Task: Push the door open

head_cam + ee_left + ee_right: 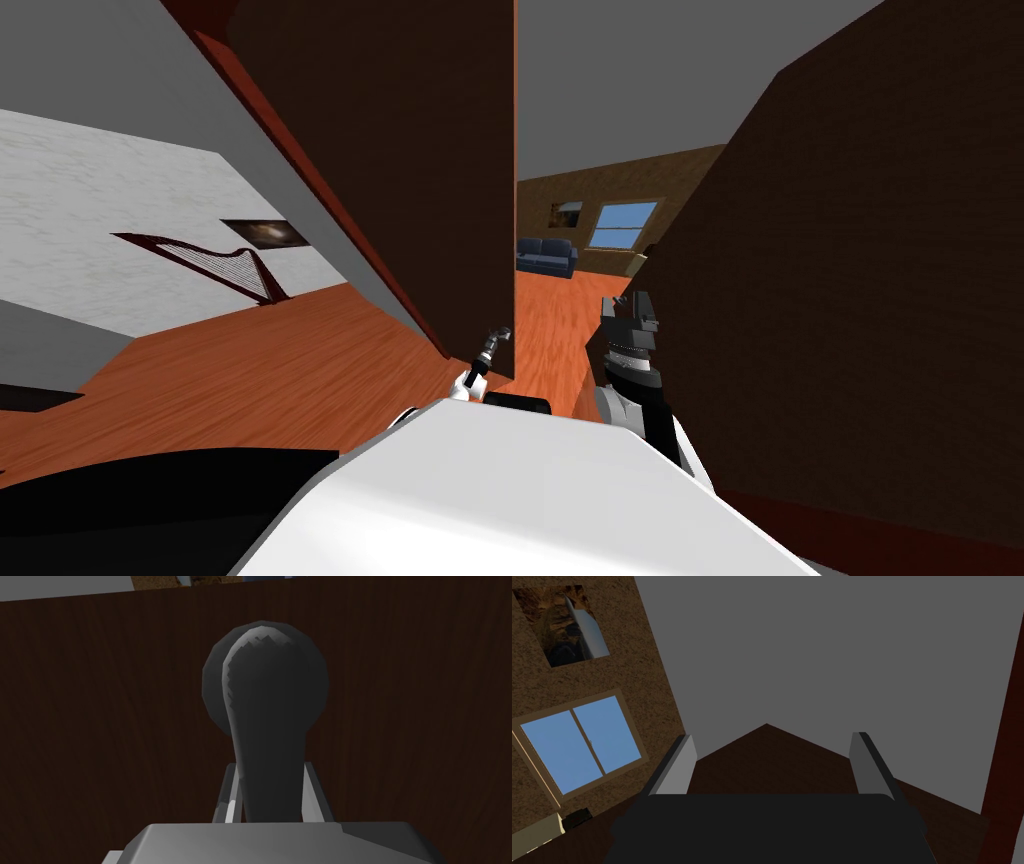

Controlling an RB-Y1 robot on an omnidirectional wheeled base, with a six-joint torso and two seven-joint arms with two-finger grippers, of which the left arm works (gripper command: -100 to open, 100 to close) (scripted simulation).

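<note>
Since the left pincer [497, 338] is clamped on the dark lever handle [265, 701], whose long axis runs along its fingers, the brown door [420, 150] lies flat at its twelve o'clock, while the right pincer [628, 312], fingers apart, hangs at three o'clock.

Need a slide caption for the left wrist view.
Left claw shut on the dark handle, brown wooden door behind.

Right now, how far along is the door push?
Done: left gripper is shut on the handle, and the door stands ajar; a sofa shows through the gap. In hand: the push from that grip. To do: swinging it wider; the gap looks narrow. Right gripper is open, unused.
</note>
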